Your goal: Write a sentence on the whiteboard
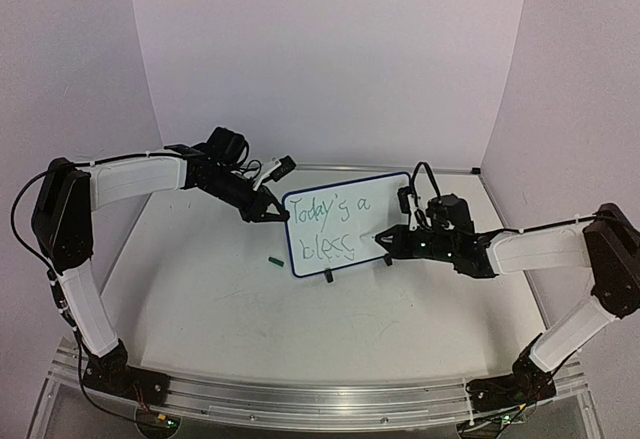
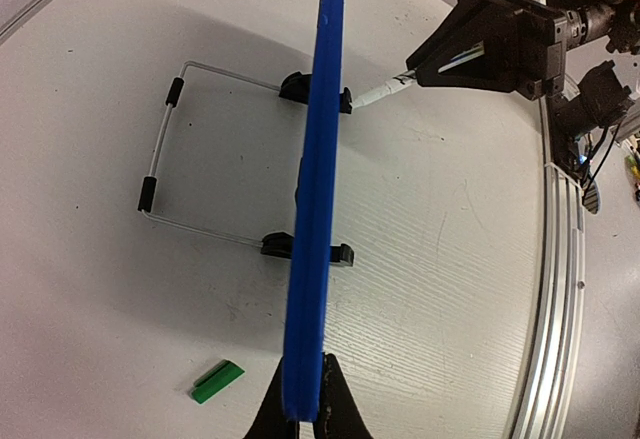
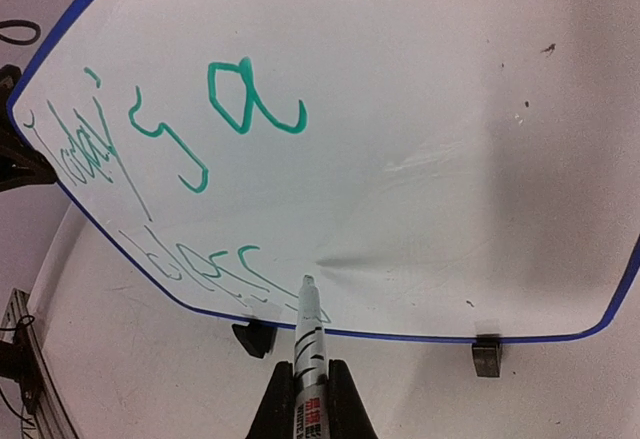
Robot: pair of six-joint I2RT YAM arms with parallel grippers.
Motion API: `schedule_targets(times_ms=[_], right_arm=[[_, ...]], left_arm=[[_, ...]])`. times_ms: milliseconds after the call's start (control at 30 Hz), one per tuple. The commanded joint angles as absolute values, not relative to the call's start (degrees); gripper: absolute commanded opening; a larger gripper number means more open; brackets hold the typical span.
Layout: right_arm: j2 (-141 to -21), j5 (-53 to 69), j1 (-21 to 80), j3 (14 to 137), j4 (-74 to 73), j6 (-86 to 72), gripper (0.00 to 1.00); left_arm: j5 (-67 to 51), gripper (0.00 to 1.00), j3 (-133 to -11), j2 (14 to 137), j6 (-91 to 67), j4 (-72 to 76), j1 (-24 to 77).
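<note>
The whiteboard [image 1: 392,191] carries green writing [image 1: 330,211]: "Today's a bless"

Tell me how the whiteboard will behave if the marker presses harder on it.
Likely stiff: the whiteboard shows a straight, thin edge in the left wrist view. Probably light and apt to tip or slide on its slim wire stand; the left gripper pinching its edge likely steadies it against the marker.

Bright even light, soft shadows — wrist views warped at edges
</note>
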State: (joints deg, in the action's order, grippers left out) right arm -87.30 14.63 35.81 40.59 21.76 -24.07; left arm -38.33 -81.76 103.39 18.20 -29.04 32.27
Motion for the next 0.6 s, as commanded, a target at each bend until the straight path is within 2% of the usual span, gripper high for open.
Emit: schedule_targets(times_ms=[0,567], right_arm=[[-89.2,13.3,35.8,43.6,23.2,-24.2,0.00],[-92.4,11.7,35.8,40.9,23.0,-26.9,0.00]], left_arm=[[-35.8,0.00,-81.6,101.8,20.0,-30.0,32.6],[-35.7,0.00,-81.6,101.6,20.0,-30.0,32.6]])
